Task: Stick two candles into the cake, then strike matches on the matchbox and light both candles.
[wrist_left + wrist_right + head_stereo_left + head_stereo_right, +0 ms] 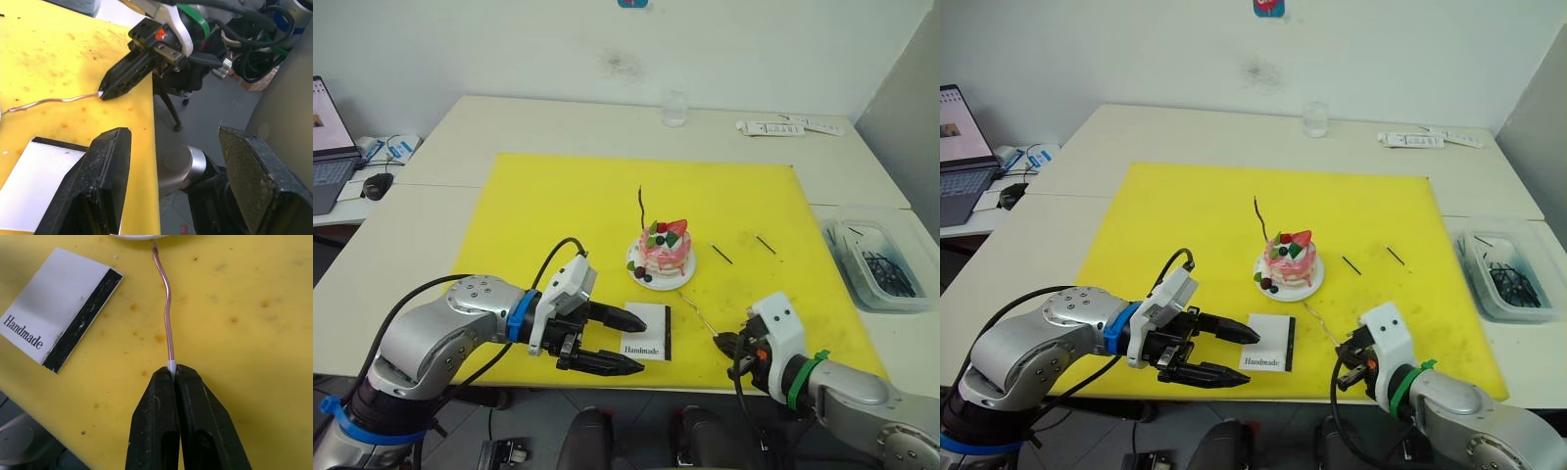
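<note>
Fingers of the right gripper [172, 373] pinch the white end of the lying candle [167, 308] (thin, bendy, easy to snap), while the left gripper [628, 343] hangs open, empty.

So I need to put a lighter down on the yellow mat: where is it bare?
Bare: the mat's far half behind the cake, and its left side. Crowded: the near edge, with the matchbox, both grippers and the lying candle; two matches lie right of the cake.
</note>
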